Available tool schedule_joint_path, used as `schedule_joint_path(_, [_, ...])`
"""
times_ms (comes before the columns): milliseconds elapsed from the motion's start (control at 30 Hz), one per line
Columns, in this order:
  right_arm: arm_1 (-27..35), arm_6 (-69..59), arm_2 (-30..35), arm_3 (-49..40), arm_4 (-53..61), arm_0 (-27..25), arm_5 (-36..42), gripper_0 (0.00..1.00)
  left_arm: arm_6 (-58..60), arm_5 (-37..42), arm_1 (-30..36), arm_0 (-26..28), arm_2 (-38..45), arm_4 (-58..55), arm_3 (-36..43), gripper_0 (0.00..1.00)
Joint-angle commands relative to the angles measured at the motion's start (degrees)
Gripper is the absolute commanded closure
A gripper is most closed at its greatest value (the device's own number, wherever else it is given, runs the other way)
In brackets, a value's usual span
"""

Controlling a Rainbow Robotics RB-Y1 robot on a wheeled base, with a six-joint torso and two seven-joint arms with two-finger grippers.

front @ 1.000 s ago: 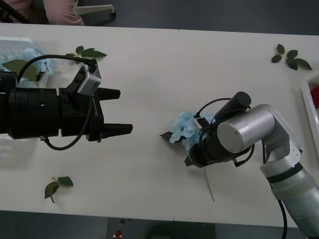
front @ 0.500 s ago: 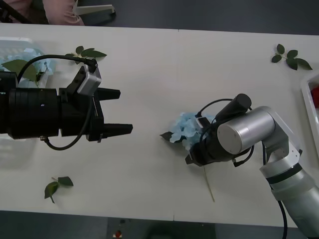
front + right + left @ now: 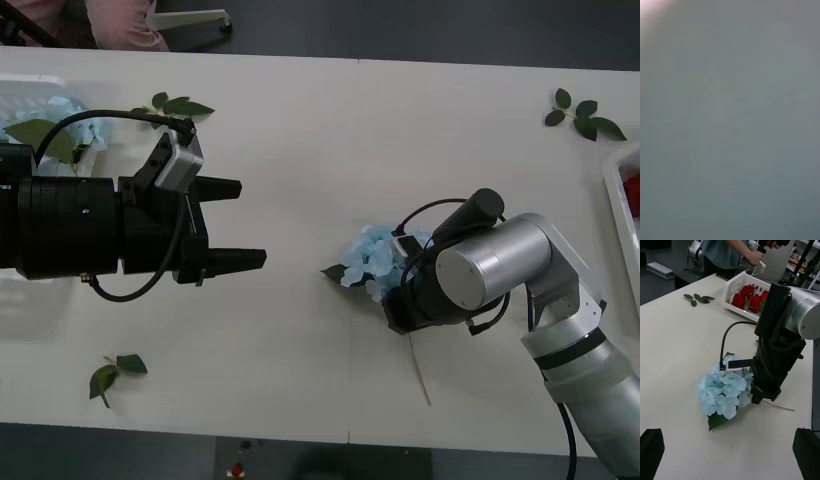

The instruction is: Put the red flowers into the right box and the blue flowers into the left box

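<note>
A blue flower (image 3: 368, 260) lies on the white table (image 3: 300, 160), a little right of the middle, its fluffy pale head on its side with a dark leaf (image 3: 717, 420) poking out beneath and its thin stem (image 3: 419, 372) trailing toward the near edge. The right pincer (image 3: 765, 392) is pressed down right against the head, at the point where the stem meets it; its black body hides the fingertips, so I cannot tell whether it has closed on the flower or merely touches it.

Well to the left, the left pincer (image 3: 240, 223) hovers above the table, its black fingers (image 3: 218, 187) spread wide with nothing between them, pointing toward the flower.

At the far left edge sits the left box (image 3: 25, 85), with more blue flowers (image 3: 85, 130) and a big green leaf in it. The right box (image 3: 738, 280) stands at the opposite end of the table, holding a cluster of red flowers (image 3: 750, 300).

Loose leaf sprigs lie scattered about: one (image 3: 180, 104) beside the left box, one (image 3: 115, 372) near the front left corner, another (image 3: 585, 115) in the far right corner.
</note>
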State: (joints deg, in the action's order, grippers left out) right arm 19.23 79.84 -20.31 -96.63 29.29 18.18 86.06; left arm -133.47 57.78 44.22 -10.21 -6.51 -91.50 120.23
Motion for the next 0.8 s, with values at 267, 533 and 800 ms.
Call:
schedule_joint_path(267, [1.3,-2.6,1.1,-6.6,0.4,-0.8,3.0,1.00,-0.2,0.1,0.5,-1.1,-0.1,-0.5,1.3,0.00])
schedule_joint_path(533, [4.2,-3.6,9.2,-18.5,2.8,-0.9,11.8,1.00,-0.2,0.1,0.5,-1.1,-0.1,-0.5,1.3,0.00])
schedule_joint_path(800, [7.0,-2.5,22.9,-21.9,13.4,-1.0,13.7,1.00,-0.2,0.1,0.5,-1.1,-0.1,-0.5,1.3,0.00])
